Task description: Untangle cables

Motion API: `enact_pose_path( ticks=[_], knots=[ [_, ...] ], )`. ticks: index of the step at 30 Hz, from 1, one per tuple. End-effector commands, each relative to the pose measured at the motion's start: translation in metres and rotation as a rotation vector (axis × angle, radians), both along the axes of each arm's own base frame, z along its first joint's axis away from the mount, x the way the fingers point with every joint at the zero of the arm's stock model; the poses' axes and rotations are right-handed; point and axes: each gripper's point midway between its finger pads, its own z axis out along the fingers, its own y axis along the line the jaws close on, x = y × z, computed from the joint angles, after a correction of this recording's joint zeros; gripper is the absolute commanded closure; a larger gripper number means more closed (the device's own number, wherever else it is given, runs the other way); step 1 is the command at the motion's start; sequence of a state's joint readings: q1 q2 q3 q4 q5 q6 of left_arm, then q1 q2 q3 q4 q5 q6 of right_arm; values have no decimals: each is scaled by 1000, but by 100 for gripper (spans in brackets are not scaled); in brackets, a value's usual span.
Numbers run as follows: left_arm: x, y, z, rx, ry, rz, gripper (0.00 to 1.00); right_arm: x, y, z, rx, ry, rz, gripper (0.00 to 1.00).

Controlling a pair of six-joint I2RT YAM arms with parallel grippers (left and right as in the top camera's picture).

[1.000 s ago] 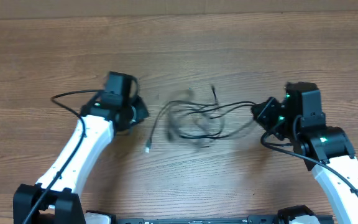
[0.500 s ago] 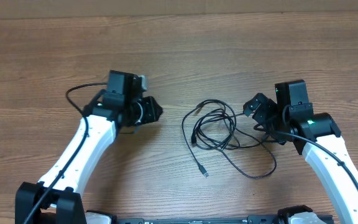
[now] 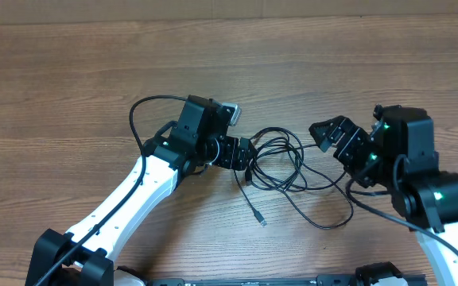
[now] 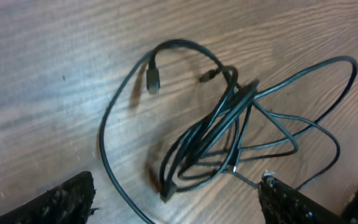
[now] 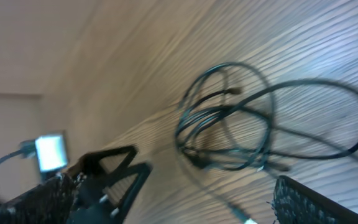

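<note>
My left gripper (image 3: 243, 154) is spread wide at the left side of the cables (image 3: 277, 163). In my wrist view its fingers (image 4: 67, 202) are far apart with nothing held between them. My right gripper (image 3: 318, 135) hangs just right of the same bundle, also gaping and empty. The cables lie as one loose tangle of thin black loops on the wooden bench (image 3: 70, 71), about midway between its left and right edges. One strand runs toward the near edge and ends in a small plug (image 3: 262, 222). Another sweeps into a wide loop (image 3: 336, 216) toward the right edge.
</note>
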State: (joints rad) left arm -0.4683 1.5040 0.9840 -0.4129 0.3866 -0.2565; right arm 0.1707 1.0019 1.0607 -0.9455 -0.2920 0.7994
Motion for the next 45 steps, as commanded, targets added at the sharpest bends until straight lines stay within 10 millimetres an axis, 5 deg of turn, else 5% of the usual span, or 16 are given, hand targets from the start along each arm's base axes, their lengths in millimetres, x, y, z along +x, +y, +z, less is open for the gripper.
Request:
enact_pose_path(
  ticks=[1, 12, 22, 25, 38, 45],
  knots=[
    [1, -1, -2, 44, -83, -99, 15, -4, 7, 23, 106, -27, -33, 0],
    [4, -27, 19, -31, -223, -241, 26, -14, 4, 12, 99, 29, -52, 0],
    [22, -21, 21, 51, -331, -214, 56, -30, -8, -10, 0, 104, -44, 0],
    [24, -25, 23, 44, -348, -219, 58, -31, -8, -10, -8, 104, -35, 0],
    [17, -65, -12, 80, -377, -329, 57, -24, -7, -23, -17, 157, -36, 0],
    [25, -67, -33, 195, -411, -299, 64, -23, -7, -27, -21, 172, -36, 0]
  ],
)
